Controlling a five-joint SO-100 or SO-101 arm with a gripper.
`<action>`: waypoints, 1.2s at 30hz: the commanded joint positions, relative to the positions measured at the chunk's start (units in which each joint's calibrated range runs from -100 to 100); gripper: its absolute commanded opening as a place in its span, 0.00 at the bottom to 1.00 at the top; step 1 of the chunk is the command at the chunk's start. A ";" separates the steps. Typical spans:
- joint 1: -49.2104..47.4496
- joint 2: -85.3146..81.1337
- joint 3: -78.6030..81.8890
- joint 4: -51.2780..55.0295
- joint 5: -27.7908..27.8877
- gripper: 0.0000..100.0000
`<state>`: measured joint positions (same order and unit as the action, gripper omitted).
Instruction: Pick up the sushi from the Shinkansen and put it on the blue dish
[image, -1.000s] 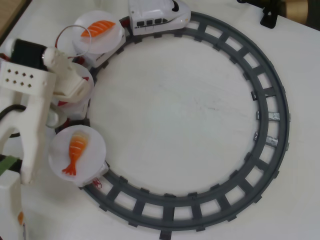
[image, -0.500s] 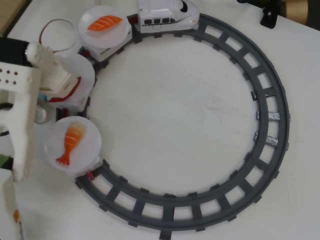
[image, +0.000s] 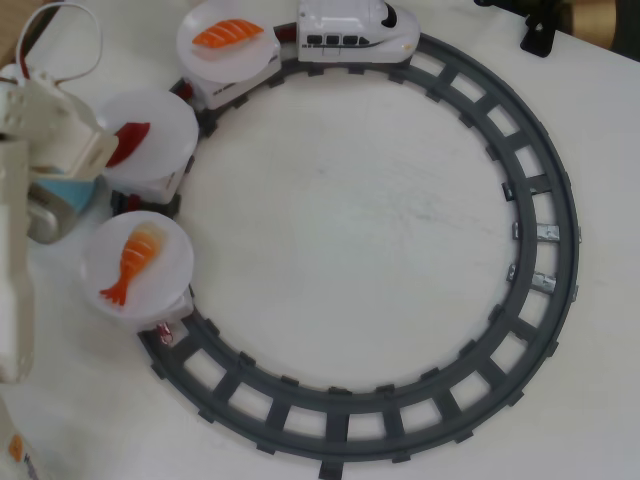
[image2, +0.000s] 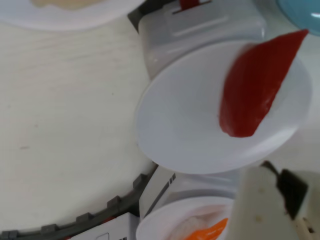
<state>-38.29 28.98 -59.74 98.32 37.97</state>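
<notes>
Overhead view is showing the striped orange-and-white shrimp sushi (image: 129, 263) lying on the last round white plate (image: 165, 280) behind the white plastic Shinkansen (image: 355, 30), ready for lifting; the arm's gripper (image: 75, 150) is hovering left, jaw state unclear, blue dish (image: 68, 190) peeking beneath.

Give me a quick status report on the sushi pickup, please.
Gripper beside the tuna plate, jaw state unclear, holding nothing visible. Shrimp sushi on the rear white plate, untouched. Blue dish mostly hidden under the arm.

White tabletop (image: 350, 210); black clamp (image: 538, 35) at far edge.
</notes>
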 joint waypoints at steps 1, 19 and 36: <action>-0.26 -4.55 -1.12 0.92 -0.52 0.03; 0.18 -15.99 22.41 0.92 -1.15 0.15; 5.19 -1.97 12.22 0.83 1.25 0.37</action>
<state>-34.78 24.50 -40.53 98.32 38.85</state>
